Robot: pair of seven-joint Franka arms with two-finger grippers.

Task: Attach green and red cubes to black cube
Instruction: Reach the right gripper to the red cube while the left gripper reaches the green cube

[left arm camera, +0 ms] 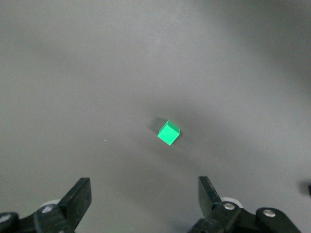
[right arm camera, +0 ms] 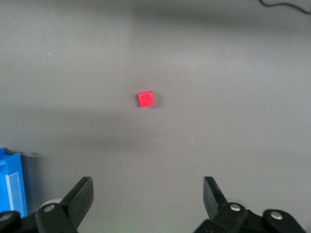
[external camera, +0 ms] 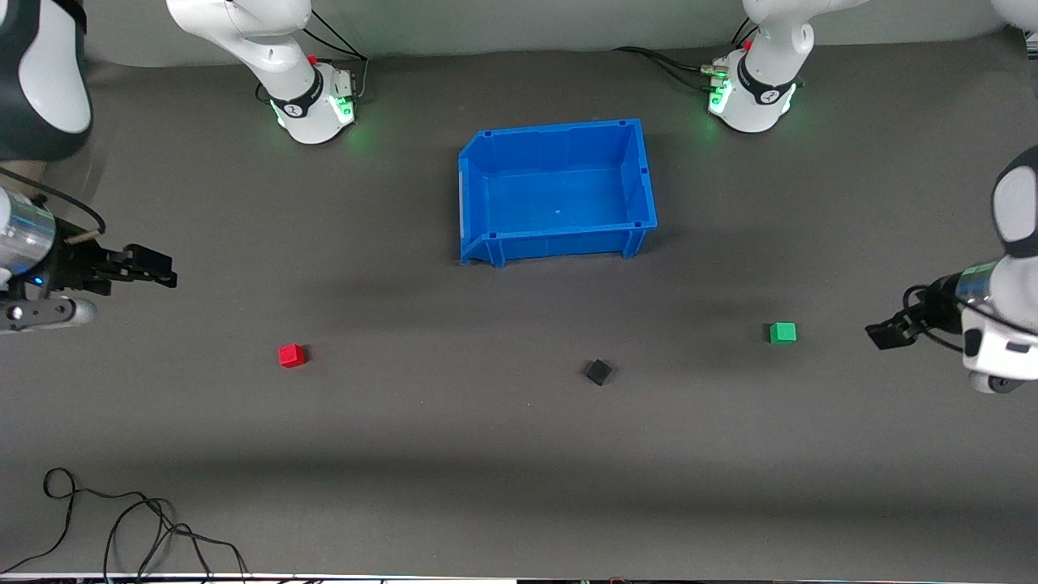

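Since all three look small, light and rigid, flat opposite faces suit pinching: the black cube (external camera: 598, 371) lies nearest on the tabletop (external camera: 454, 487), between the red cube (external camera: 292, 355) and green cube (external camera: 782, 332). Left tool (left arm camera: 145, 199) and right tool (right arm camera: 148, 196) hover spread, empty.

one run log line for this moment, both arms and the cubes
left gripper open over mat by green cube | right gripper open by red cube | black cube between them, untouched | blue bin empty
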